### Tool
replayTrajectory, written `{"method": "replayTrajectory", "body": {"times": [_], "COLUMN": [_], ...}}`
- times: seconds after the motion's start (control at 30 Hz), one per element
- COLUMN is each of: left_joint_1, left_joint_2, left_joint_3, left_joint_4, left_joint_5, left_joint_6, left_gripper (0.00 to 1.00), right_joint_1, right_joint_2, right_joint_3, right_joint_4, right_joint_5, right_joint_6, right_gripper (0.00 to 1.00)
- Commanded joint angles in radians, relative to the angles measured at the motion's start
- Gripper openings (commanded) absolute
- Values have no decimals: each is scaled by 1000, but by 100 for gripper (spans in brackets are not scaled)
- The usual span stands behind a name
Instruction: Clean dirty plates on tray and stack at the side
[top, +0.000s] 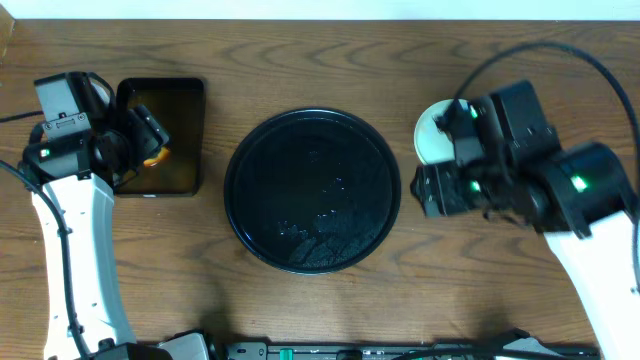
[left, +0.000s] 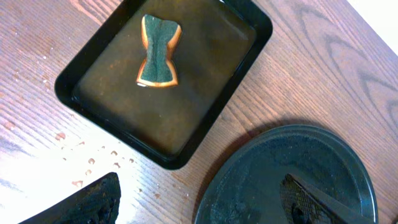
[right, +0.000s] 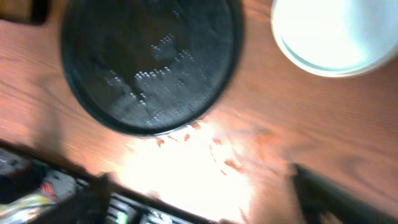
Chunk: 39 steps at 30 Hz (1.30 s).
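The round black tray (top: 310, 190) lies at the table's middle, glossy and wet, with no plate on it. It also shows in the left wrist view (left: 292, 180) and in the right wrist view (right: 149, 62). Pale plates (top: 432, 135) sit stacked right of the tray, partly hidden under my right arm. In the right wrist view (right: 333, 34) the stack shows a whitish top and a mint rim below, with no smear visible. My right gripper (top: 432, 190) (right: 211, 199) is open and empty, just in front of the stack. My left gripper (top: 148, 135) (left: 199, 208) is open and empty over the rectangular tray.
A rectangular black tray (top: 190, 150) (left: 93, 62) with a brownish inside stands at the left and holds an orange and green sponge (left: 158, 53). Water drops lie on the wood beside it. Black equipment runs along the table's front edge (right: 37, 180).
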Motion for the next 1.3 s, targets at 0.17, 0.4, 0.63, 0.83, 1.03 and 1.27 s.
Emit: {"method": "replayTrajectory", "body": {"times": [0.17,0.4,0.63,0.83,1.03,1.27], "left_joint_1": [5,5,5,5,5,5], "left_joint_2": [5,5,5,5,5,5], "left_joint_3": [4,4,4,4,4,4], "left_joint_4": [-6,-6,-6,-6,-6,-6], "left_joint_5": [11,11,11,11,11,11], "left_joint_6": [13,13,13,13,13,13], "left_gripper": [83,83,84,83,84,84], "right_joint_1": [13,13,13,13,13,-4], "right_joint_2": [-95,-98,-98,-98,-98,-150], "right_joint_3": [12,12,12,12,11,-30], "right_joint_4": [-146,-200,-200,-201,-208,-38], "right_joint_5": [95,95,96,96,112,166], "right_joint_6": [30,85,85,85,84,47], "right_gripper": [99,99,99,99,99,99]}}
